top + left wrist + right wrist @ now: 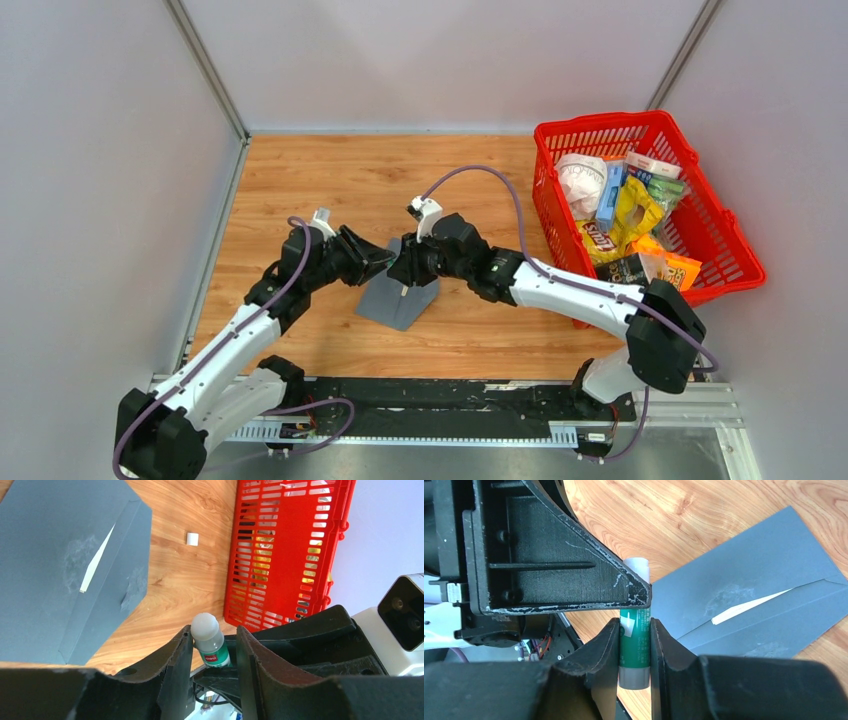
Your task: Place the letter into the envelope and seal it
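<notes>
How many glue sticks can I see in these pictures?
1: the glue stick, gripped in the right claw close to the envelope. Others may lie hidden in the red basket.

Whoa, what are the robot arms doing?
The right fingers pinch a glue stick over the grey envelope. The left fingers sit on either side of its white cap, apparently not squeezing it yet. The letter is inside, with only a pale sliver peeking from the pocket, and the flap is still folded open.
</notes>
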Motion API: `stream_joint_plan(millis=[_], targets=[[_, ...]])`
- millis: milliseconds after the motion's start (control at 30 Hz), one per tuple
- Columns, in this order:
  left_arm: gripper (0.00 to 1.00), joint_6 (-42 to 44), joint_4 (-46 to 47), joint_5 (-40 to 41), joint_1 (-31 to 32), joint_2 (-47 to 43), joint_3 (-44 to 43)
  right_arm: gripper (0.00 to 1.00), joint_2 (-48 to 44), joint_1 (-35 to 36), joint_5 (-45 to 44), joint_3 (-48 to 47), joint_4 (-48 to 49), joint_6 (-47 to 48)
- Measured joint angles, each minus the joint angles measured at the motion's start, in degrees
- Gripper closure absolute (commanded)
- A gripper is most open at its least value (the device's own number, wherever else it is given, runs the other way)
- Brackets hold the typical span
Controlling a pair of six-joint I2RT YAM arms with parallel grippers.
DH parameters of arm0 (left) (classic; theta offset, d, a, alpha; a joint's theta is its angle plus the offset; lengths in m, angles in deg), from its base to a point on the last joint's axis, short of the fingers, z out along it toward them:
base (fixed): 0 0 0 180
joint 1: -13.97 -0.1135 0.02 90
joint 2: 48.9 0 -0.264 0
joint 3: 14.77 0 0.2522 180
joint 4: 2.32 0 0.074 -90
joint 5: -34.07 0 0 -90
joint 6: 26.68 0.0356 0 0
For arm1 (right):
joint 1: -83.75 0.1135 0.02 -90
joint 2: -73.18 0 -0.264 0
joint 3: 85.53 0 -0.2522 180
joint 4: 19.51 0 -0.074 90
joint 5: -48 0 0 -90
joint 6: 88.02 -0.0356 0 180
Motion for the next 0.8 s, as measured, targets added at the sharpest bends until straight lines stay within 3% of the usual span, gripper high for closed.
stream_joint_plan(millis=[67, 167, 300, 400, 800], targets=[[0.76, 0.1, -0.1, -0.1, 0.0, 0.2, 0.1, 0.99, 0.3, 0.0, 0.3, -0.3, -0.5, 0.9], [0.83, -0.3, 0.5, -0.3, -0.1, 0.3, 0.5, 0.95, 1.3, 0.0, 0.5, -1.6, -2.1, 2.4], [0.96, -0.2, 0.3, -0.2, -0.2, 0.6, 0.5, 0.77, 2.5, 0.0, 1.1, -2.8, -3.6, 3.6], [0.98, 0.0, 0.2, -0.5, -0.2, 0.8, 0.5, 0.64, 2.5, 0.0, 1.2, -2.9, -4.3, 3.9], [0.99, 2.3, -2.7, 0.9, -0.2, 0.7, 0.5, 0.59, 0.6, 0.1, 1.7, -2.6, -5.1, 4.9]])
